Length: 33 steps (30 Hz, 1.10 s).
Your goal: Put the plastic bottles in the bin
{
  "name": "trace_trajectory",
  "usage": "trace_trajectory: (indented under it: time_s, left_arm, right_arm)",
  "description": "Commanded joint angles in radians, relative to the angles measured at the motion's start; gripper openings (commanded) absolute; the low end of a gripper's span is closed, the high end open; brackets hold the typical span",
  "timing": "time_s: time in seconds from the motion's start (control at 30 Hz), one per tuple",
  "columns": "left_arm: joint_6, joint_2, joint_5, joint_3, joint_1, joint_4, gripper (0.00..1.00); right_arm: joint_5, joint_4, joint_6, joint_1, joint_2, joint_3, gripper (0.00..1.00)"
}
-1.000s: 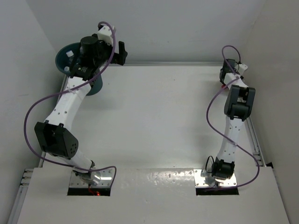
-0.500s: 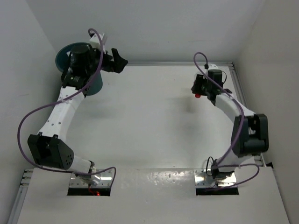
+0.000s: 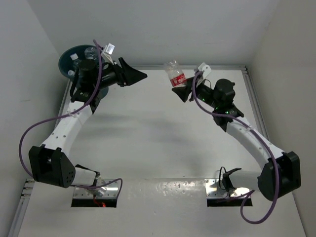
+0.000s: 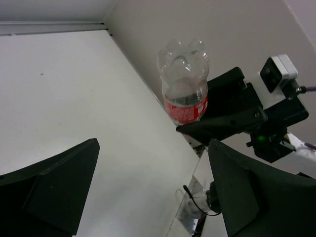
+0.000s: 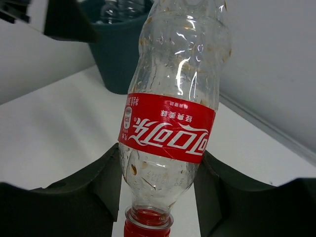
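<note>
The right fingers (image 5: 98,192) are closed on a bottle (image 5: 173,98), one finger on each side of its lower body just above the neck. I read the bottle as clear, crumpled plastic, with a red label (image 5: 168,133) printed in white script around its middle and a red cap (image 5: 145,227). The cap end points back toward the wrist and the base sticks out past the fingertips. In the top view the bottle (image 3: 174,74) is raised off the desk (image 3: 148,138).

The left fingers (image 4: 64,182) are spread wide and hold nothing. From the left wrist view, the bottle (image 4: 185,79) is straight ahead of the open gap and well apart from the tips.

The bin (image 3: 66,61) is on the wrist side of the left fingers (image 3: 131,75), behind them. From the right wrist it is beyond the bottle, up and to the left. It is dark teal, and other bottles (image 3: 90,51) lie inside it.

Change from 0.5 s ago: the right fingers (image 3: 183,91) were farther to the right and showed only a red spot. They are now nearer the middle of the far edge, with the bottle's base and label visible. The left fingers were shorter in view beside the bin. They now reach out toward the bottle.
</note>
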State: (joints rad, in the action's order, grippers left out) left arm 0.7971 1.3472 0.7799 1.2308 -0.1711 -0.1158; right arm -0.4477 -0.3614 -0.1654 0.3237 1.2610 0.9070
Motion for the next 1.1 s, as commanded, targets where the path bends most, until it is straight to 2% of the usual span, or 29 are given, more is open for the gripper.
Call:
trace_trajectory:
  time_s: [0.0, 0.2, 0.3, 0.6, 0.7, 0.8, 0.87, 0.9, 0.97, 1.0, 1.03, 1.07]
  left_arm:
    - [0.111, -0.036, 0.015, 0.050, -0.039, -0.102, 1.00]
    - [0.131, -0.036, 0.041, 0.036, -0.099, -0.225, 1.00]
    - [0.122, -0.026, -0.001, 0.036, -0.113, -0.225, 1.00]
    - [0.122, -0.008, -0.010, 0.047, -0.152, -0.243, 1.00]
    - [0.122, -0.008, 0.001, 0.047, -0.153, -0.252, 0.90]
    - [0.113, -0.008, 0.028, 0.047, -0.153, -0.263, 0.74]
    - [0.113, -0.008, 0.041, 0.036, -0.153, -0.272, 0.66]
    - [0.113, -0.008, 0.041, 0.036, -0.153, -0.272, 0.54]
    - [0.102, -0.008, 0.041, 0.036, -0.142, -0.272, 0.40]
    - [0.102, -0.017, 0.041, 0.036, -0.121, -0.272, 0.28]
    - [0.090, -0.017, 0.041, 0.045, -0.108, -0.272, 0.21]
    - [0.073, -0.017, 0.041, 0.065, -0.091, -0.253, 0.15]
  right_arm:
    - [-0.042, -0.148, 0.114, 0.066, -0.026, -0.017, 0.00]
    - [-0.022, -0.185, 0.110, 0.169, -0.011, 0.018, 0.00]
    - [-0.013, -0.195, 0.115, 0.212, -0.008, 0.032, 0.00]
    - [0.003, -0.195, 0.130, 0.291, 0.012, 0.056, 0.00]
    - [0.010, -0.198, 0.138, 0.310, 0.023, 0.061, 0.00]
    - [0.023, -0.202, 0.142, 0.311, 0.032, 0.067, 0.00]
    - [0.030, -0.200, 0.139, 0.308, 0.038, 0.075, 0.00]
    - [0.030, -0.198, 0.139, 0.310, 0.041, 0.084, 0.00]
    - [0.037, -0.197, 0.133, 0.311, 0.047, 0.092, 0.18]
    - [0.037, -0.198, 0.133, 0.310, 0.044, 0.090, 0.27]
    - [0.037, -0.192, 0.136, 0.313, 0.040, 0.092, 0.39]
    - [0.041, -0.189, 0.133, 0.310, 0.037, 0.089, 0.68]
